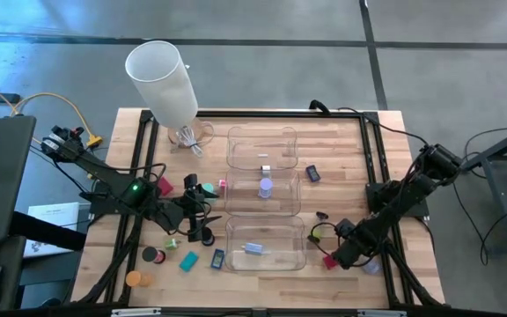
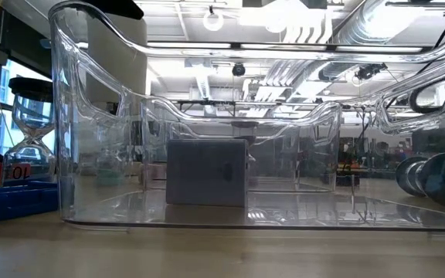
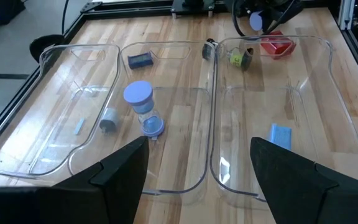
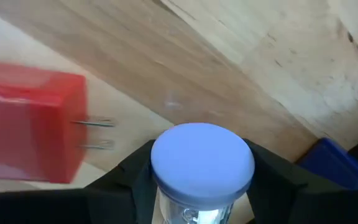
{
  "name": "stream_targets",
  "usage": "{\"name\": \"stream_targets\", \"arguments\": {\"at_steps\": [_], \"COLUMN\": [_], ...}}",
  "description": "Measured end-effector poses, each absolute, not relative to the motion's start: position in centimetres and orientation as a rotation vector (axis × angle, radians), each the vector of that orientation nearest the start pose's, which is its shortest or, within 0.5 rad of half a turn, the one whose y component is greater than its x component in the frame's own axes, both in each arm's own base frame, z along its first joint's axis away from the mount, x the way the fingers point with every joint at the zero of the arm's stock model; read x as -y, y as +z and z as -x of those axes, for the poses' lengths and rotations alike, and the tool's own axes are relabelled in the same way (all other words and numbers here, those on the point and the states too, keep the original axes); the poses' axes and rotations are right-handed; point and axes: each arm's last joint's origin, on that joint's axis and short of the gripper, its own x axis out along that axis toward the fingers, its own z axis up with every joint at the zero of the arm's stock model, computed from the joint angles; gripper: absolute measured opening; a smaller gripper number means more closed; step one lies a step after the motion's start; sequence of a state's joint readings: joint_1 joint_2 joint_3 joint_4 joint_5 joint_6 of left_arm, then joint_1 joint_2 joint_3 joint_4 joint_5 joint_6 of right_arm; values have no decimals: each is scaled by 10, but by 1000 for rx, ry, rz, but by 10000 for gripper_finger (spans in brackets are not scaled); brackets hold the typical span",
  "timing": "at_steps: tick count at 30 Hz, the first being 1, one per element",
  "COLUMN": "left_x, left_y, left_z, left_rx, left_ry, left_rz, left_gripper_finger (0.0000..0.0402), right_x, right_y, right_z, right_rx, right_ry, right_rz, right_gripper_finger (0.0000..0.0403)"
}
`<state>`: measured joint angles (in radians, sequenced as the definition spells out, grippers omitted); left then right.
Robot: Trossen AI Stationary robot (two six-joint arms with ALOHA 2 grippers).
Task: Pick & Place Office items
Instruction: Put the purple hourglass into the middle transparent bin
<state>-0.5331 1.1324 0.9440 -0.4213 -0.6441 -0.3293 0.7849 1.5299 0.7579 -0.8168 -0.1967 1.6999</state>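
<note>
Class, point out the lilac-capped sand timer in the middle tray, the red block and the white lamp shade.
Sand timer [image 3: 138, 94], left wrist view, on its lilac cap.
Red block [image 4: 30, 127], right wrist view, on its side.
Lamp shade [image 1: 163, 81], high view, on its wall.

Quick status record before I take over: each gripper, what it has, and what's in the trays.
right gripper: shut on lilac-capped sand timer, by the near right table corner
beside it: red block, blue piece
left gripper: open, empty, facing the trays from the left
middle tray: second lilac timer
near tray: light blue flat piece
far tray: small grey pieces
</note>
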Motion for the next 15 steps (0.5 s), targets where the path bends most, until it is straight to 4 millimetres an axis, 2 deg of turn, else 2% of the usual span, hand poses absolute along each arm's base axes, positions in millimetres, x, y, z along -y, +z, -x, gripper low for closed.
{"name": "stream_targets", "arguments": {"at_steps": [8,15], "left_x": [104,104], "left_y": [304,304], "left_z": [-211,-211], "left_rx": [-476,-477], "left_ry": [188,188], "left_rz": [-14,-15], "left_gripper_finger": [271,271], "right_x": [-169,-175], "right_y": [166,206], "right_z": [-162,-176], "right_rx": [-1630,-1525], "right_ry": [-699,-711], "right_rz": [-726,-654], "right_gripper_finger": [183,183]}}
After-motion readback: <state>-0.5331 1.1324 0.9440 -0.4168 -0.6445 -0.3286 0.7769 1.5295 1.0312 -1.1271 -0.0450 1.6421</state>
